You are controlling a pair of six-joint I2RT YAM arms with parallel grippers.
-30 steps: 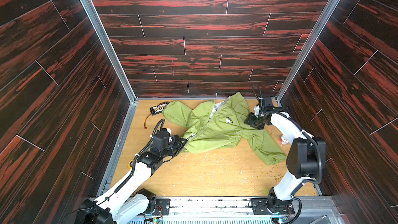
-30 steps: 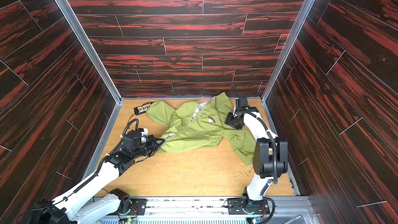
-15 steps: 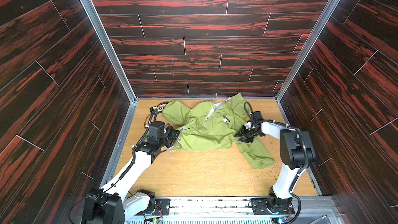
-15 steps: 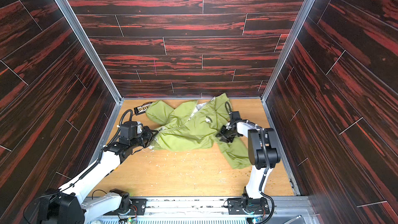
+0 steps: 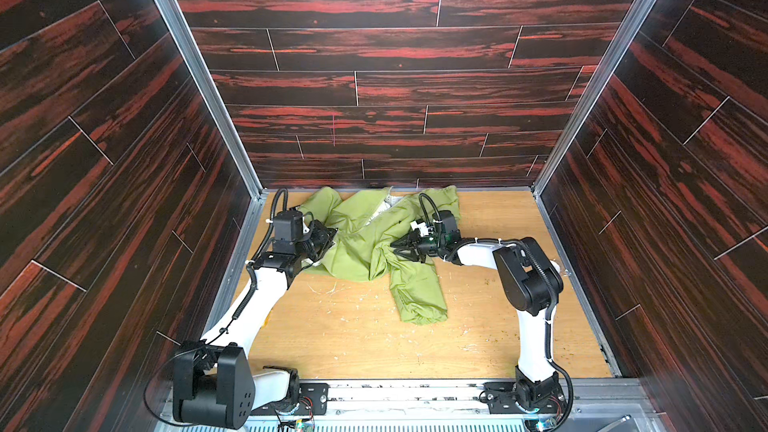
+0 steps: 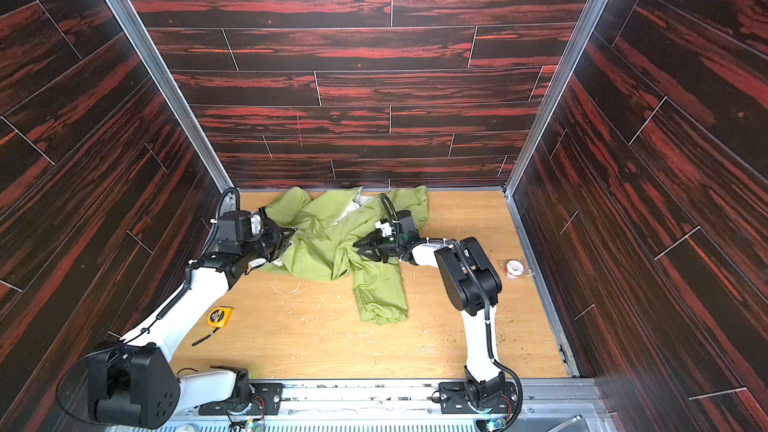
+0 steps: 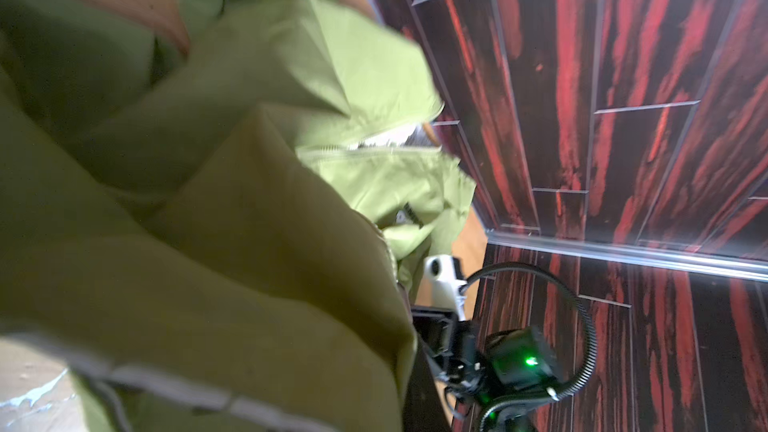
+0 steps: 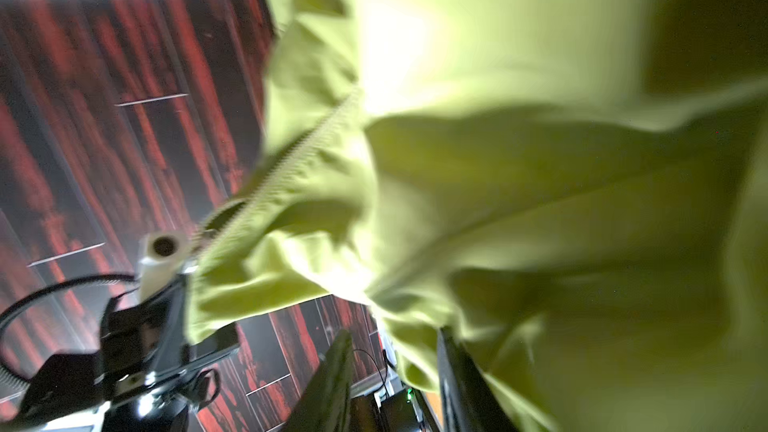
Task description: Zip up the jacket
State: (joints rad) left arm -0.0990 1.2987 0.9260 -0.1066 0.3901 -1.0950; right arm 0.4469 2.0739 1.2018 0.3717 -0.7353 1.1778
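Note:
The olive-green jacket [image 5: 357, 238] [image 6: 320, 243] lies bunched near the back wall, with one sleeve [image 5: 417, 297] trailing toward the front. Pale lining shows at its collar. My left gripper [image 5: 329, 239] [image 6: 288, 241] is shut on the jacket's left hem. In the left wrist view the fabric [image 7: 208, 222] covers its jaws. My right gripper [image 5: 397, 248] [image 6: 360, 252] points left at the jacket's middle folds. Its jaws stand apart in the right wrist view [image 8: 394, 332], and cloth [image 8: 540, 160] drapes against one finger. The zipper teeth [image 8: 291, 160] [image 7: 361, 150] run along an open front edge.
A yellow tape measure [image 6: 219, 317] lies on the wooden floor by the left arm. A small roll of tape [image 6: 514, 268] sits near the right wall. Dark panelled walls close in on three sides. White scraps dot the floor [image 5: 353, 326] in front.
The left gripper has pulled the hem back and up, which bunched the jacket toward the back wall. The right gripper has moved left from the shoulder to the middle folds, and its jaws have narrowed slightly.

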